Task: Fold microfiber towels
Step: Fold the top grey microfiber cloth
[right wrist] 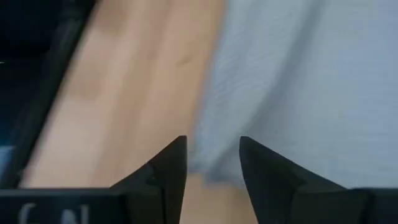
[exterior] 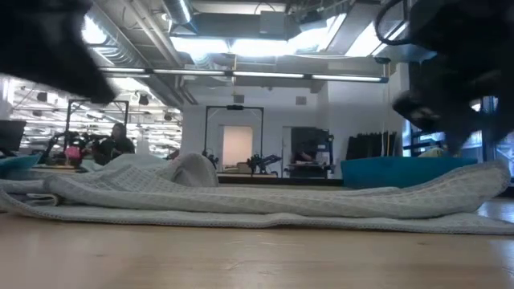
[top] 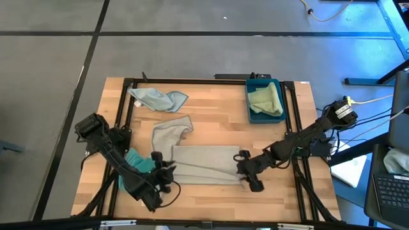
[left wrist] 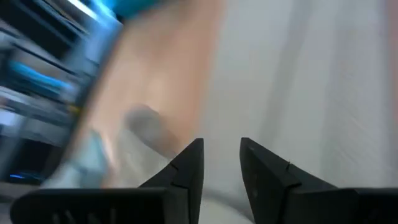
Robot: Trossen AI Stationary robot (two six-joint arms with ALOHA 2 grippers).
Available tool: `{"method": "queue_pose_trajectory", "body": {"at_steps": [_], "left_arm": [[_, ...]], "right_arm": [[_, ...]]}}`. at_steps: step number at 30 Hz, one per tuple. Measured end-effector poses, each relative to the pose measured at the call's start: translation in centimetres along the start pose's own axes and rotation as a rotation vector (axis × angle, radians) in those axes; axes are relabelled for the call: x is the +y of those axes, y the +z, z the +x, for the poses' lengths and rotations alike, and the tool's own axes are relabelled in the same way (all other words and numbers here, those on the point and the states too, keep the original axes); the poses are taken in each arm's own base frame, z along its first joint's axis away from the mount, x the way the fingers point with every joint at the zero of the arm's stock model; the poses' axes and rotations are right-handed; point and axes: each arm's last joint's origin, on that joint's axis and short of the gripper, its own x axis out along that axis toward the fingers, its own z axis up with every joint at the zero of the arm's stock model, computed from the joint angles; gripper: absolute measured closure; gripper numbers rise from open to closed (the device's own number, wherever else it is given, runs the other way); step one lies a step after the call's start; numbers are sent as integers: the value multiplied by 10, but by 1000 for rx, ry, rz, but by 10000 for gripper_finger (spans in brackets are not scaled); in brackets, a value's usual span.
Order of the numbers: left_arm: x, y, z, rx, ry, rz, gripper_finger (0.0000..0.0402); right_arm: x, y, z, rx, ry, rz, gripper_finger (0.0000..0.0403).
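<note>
Halfway at best: grey towel (top: 206, 165) folded flat mid-table between left gripper (top: 167, 176) and right gripper (top: 246, 167), both spread and empty; three loose towels left to fold

- wood table (top: 211, 191), black frame rails along edges
- blue tray (top: 254, 115) at far right corner
- laptop (top: 390, 185) off table, right side
- person (exterior: 117, 143) seated in room behind
</note>
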Motion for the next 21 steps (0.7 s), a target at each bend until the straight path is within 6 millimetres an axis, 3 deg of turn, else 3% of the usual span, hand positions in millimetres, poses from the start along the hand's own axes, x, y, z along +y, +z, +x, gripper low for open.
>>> {"method": "queue_pose_trajectory", "body": {"at_steps": [4,9,13,17,21], "left_arm": [[15,11,18,-98,171,-27,305],[34,24,66,36,239,-61,305],[40,33,96,147,139,-53,305],[39,43,103,115,87,-41,305],[37,52,107,58,59,-39,305]], "right_arm": [[-7,10,-1,-112,-173,-50,264],[-21,11,3,-126,-383,-112,270],[-25,0,21,4,-241,-92,269],[-24,-10,35,97,-113,-39,269],[-18,-9,38,77,-55,-17,269]]}}
